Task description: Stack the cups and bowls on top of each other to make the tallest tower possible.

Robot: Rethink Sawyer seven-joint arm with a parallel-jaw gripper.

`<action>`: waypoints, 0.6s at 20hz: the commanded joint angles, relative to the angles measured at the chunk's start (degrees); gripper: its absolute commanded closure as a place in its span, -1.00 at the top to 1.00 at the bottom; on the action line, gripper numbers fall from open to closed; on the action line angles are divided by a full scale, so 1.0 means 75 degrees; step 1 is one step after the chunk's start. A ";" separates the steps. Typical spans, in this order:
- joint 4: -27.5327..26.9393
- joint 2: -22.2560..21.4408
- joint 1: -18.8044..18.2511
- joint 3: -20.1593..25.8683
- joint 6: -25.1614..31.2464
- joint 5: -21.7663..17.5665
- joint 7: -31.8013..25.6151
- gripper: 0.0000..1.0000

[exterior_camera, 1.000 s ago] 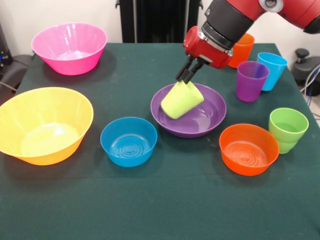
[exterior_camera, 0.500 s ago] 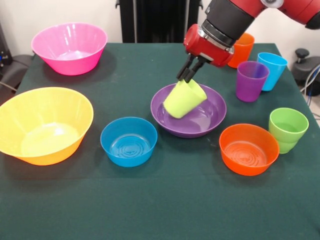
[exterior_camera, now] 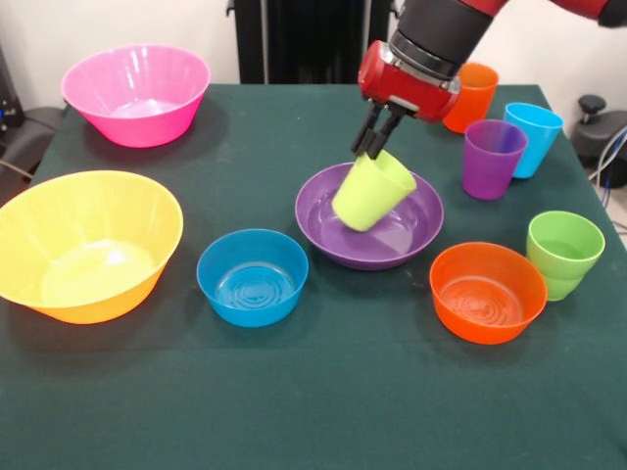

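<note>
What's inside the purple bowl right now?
The lime-yellow cup hangs tilted over the purple bowl, pinched at its rim by the tool. The bowl's visible floor is bare. The cup hides part of the floor, so contact there cannot be judged.

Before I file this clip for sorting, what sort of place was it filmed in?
Probably a robotics lab or test bench, not a kitchen. A red robot arm works at a table covered in dark green cloth, its fingers pinching a lime-yellow cup over the purple bowl, with plastic bowls and cups spread around.
</note>
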 commanded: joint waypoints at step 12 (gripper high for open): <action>-0.0200 -0.1658 -0.0188 0.3056 0.0105 0.0540 -0.2867 -1.00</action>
